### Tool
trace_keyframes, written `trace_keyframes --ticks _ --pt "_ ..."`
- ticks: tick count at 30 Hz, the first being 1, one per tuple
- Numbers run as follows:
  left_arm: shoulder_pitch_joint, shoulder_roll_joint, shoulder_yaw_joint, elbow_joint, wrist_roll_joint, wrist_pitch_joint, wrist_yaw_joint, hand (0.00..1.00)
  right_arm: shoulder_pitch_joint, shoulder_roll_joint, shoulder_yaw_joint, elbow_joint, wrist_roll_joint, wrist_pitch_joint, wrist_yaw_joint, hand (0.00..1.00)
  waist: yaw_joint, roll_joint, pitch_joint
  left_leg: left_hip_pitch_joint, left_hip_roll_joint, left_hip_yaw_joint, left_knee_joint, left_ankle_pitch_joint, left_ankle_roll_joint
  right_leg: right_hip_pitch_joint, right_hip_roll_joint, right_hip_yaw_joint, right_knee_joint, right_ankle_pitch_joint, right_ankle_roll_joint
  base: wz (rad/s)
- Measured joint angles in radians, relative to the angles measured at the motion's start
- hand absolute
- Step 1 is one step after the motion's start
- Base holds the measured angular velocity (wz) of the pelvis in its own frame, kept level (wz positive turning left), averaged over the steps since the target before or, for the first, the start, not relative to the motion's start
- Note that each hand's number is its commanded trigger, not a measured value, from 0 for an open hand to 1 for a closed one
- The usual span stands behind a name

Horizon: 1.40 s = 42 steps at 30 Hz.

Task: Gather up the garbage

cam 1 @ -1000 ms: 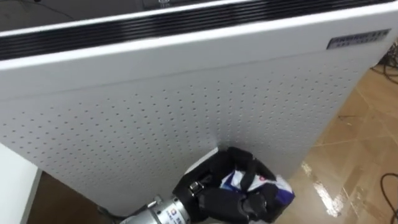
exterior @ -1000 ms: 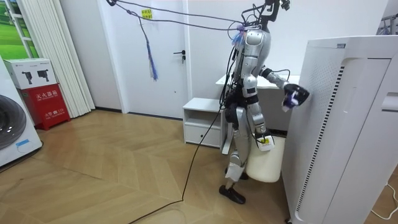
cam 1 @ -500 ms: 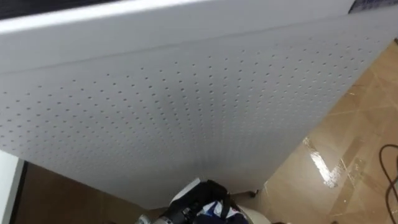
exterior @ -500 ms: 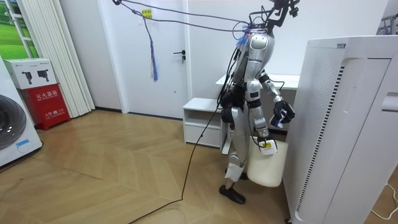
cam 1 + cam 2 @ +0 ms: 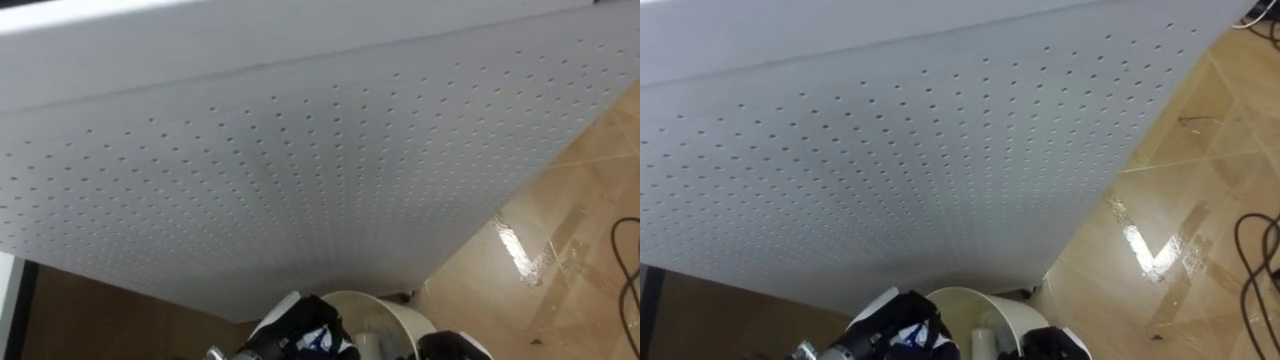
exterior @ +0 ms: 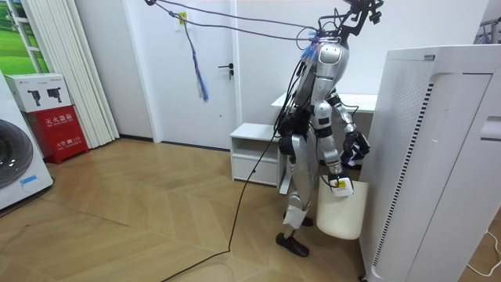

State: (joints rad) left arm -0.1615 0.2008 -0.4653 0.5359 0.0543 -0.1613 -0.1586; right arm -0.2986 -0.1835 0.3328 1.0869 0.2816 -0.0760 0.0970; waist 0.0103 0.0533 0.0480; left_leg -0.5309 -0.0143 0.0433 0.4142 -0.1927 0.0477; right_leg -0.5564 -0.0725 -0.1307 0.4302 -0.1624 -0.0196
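Note:
My left hand (image 5: 290, 335) comes in at the bottom edge, its fingers curled round a crumpled blue and white wrapper (image 5: 323, 341). It hovers just left of the rim of a white bin (image 5: 392, 305), whose open mouth faces me. A dark part of my right hand (image 5: 455, 347) shows at the bin's right rim. In the room view the left hand (image 6: 357, 147) is at waist height above the bin (image 6: 342, 213), and the right hand (image 6: 337, 181) grips the bin's rim and holds it beside my leg.
A tall white perforated appliance (image 5: 300, 160) stands straight ahead, very close. Wooden floor (image 5: 560, 270) lies to its right, with a dark cable (image 5: 628, 260) on it. A white desk (image 6: 344, 102) and low cabinet (image 6: 254, 153) stand behind me.
My left hand has come down from chest height with the wrapper to just beside the bin's rim. The camera has tilted down, bringing the bin's mouth into sight.

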Motion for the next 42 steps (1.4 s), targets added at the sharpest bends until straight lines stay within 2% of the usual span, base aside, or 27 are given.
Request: trace_keyframes --ticks 7,11,14,18,25,37,42 --pt "0.001 0.004 -0.034 0.061 -0.001 -0.012 0.017 0.0 0.001 0.001 0.043 0.001 0.033 -0.001 -0.016 1.0 -0.002 -0.006 0.0036 0.002 0.0 0.003 -0.001 0.0 0.0 0.0 0.0 -0.002 0.003 0.0 0.0 0.0" --pt "0.004 0.009 -0.05 0.074 -0.001 -0.013 0.019 0.0 0.002 0.002 0.079 0.001 0.033 -0.001 -0.016 1.0 -0.002 -0.017 0.0085 0.0 0.0 0.002 0.003 0.001 -0.001 0.0 -0.001 -0.002 0.005 0.0 0.0 0.01" --pt "0.002 0.004 -0.053 0.074 -0.001 -0.013 0.02 0.0 0.003 0.004 0.09 0.001 0.033 -0.001 -0.016 1.0 -0.004 -0.023 0.0091 -0.01 0.001 0.001 0.017 0.001 -0.001 -0.001 -0.003 -0.009 0.007 -0.001 0.0 0.07" --pt "-0.001 -0.002 -0.064 0.075 -0.002 -0.029 0.022 0.0 0.004 0.007 0.117 0.003 0.033 -0.001 -0.006 1.0 -0.007 -0.033 0.0082 -0.015 0.0 0.002 0.031 0.001 -0.001 -0.001 -0.005 -0.011 0.017 -0.003 0.001 0.03" --pt "0.006 -0.024 -0.08 0.105 -0.001 -0.041 0.018 0.0 0.008 0.026 0.115 0.006 0.023 -0.002 0.013 1.0 -0.008 -0.035 0.0073 -0.015 0.002 0.009 0.035 0.001 0.001 -0.001 -0.008 -0.015 0.022 -0.003 0.001 0.03" --pt "0.012 -0.013 -0.089 0.114 0.0 -0.041 0.004 0.0 0.007 0.014 0.114 0.012 0.023 -0.002 0.037 1.0 -0.004 -0.032 0.0048 -0.023 0.0 0.01 0.037 0.002 0.003 -0.01 -0.013 -0.02 0.035 -0.003 0.0 0.01" --pt "0.012 -0.012 -0.089 0.118 -0.001 -0.041 -0.005 0.0 0.006 0.011 0.115 0.024 0.024 -0.017 0.037 1.0 -0.004 -0.031 0.0041 -0.023 0.0 0.01 0.038 0.003 0.003 -0.01 -0.012 -0.02 0.036 -0.003 0.0 0.0"
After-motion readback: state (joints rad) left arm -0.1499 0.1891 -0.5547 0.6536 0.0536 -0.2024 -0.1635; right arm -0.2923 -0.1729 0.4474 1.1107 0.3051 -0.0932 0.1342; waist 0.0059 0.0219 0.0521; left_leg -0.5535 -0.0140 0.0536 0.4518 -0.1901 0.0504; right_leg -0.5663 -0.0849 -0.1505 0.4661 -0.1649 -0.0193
